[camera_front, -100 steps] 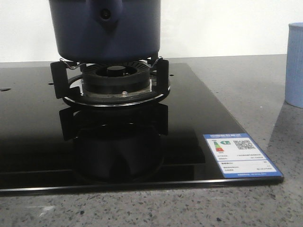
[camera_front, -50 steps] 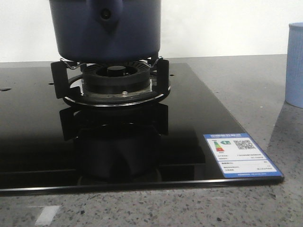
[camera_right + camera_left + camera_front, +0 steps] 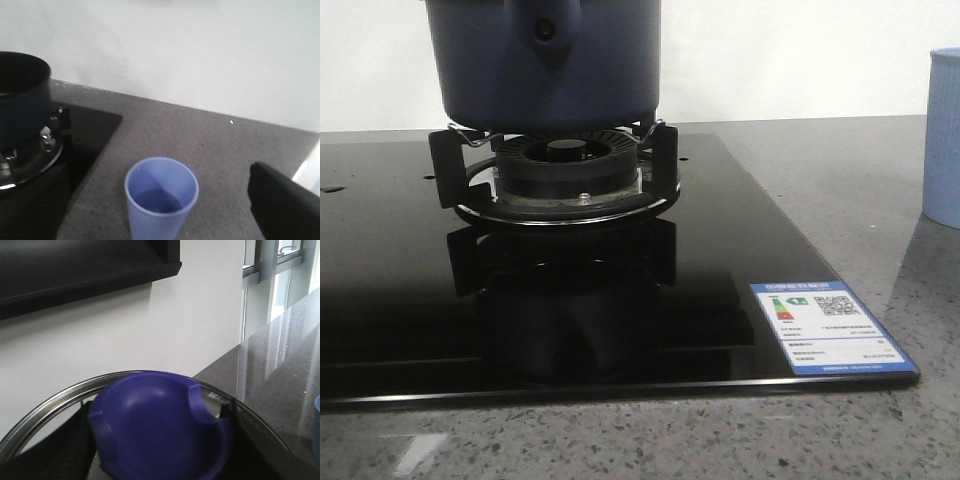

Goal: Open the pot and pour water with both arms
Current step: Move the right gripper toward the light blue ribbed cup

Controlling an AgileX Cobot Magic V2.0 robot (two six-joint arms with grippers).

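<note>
On the left, the large round dark navy-blue pot (image 3: 542, 62) with matte sides sits on the black metal burner grate (image 3: 552, 175) of the glossy black glass cooktop (image 3: 720, 260). Its pointed handle bracket and rivet face the front camera.

The left wrist view shows a rounded blue knob (image 3: 160, 425) over a curved steel rim, which I take to be the pot's lid (image 3: 50, 405), held up close to that camera. The left hand's fingers are closed around the knob, so it is holding the lid. The right wrist view shows the pot's mouth dark and seemingly uncovered, so I judge the opening step done.

Further right, the pale-blue ribbed plastic cup (image 3: 161, 200) stands upright on the speckled grey stone surface (image 3: 860, 180), just off the cooktop's right edge and well apart from the pot. It seems to hold some liquid. The right hand's fingers are in view, wide apart.

Next, the right hand should probably close on the cup and carry it over the pot's rim. The stretch between cup and pot looks unobstructed. The raised grate prongs and the cooktop's edge are the things to clear.
</note>
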